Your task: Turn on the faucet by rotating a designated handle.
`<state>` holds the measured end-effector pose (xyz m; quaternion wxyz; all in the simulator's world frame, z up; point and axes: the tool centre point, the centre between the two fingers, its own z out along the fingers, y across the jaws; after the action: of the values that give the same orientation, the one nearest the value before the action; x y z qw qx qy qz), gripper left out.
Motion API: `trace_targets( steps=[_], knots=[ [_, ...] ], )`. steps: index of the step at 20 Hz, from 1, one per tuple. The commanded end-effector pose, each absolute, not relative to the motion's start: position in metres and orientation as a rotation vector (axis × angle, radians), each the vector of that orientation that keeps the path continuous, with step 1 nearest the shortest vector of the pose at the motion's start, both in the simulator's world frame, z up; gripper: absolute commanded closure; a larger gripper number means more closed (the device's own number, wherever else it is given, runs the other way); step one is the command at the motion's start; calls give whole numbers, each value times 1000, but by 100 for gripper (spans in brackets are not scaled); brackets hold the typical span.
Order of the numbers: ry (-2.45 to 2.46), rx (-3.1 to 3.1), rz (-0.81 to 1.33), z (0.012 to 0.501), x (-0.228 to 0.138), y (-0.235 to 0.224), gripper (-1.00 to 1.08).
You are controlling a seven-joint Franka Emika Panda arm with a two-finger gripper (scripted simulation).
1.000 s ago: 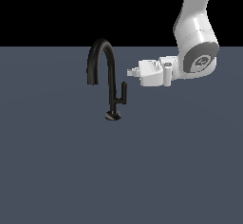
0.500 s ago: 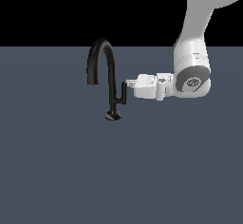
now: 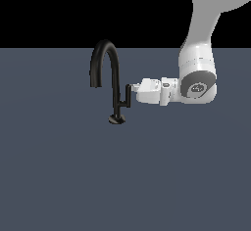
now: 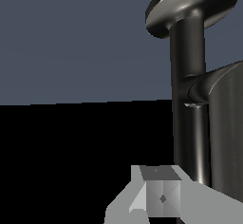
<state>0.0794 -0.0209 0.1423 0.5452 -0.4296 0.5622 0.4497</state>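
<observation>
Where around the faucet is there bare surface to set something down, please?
The grey surface is bare on the exterior view's left of the faucet and across the whole foreground below its base. It is crowded only on the exterior view's right of the stem, where the gripper sits at the handle.

- The white arm's upper links (image 3: pixel 215 5) run off the exterior view's top edge.
- Whether the white gripper (image 3: pixel 133 94) is parted or closed can't be made out; its tips merge with the thin black L-shaped handle (image 3: pixel 127 95).
- In the wrist view, the glossy black gooseneck faucet (image 4: pixel 190 99) is cropped, its spout unseen.
</observation>
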Motion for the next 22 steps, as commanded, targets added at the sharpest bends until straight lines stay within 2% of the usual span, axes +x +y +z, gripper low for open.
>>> trace_targets(
  steps=[1, 22],
  knots=[
    [1333, -1019, 1066, 144, 74, -20, 108],
    [1332, -1019, 1059, 154, 26, -8, 108]
  ],
)
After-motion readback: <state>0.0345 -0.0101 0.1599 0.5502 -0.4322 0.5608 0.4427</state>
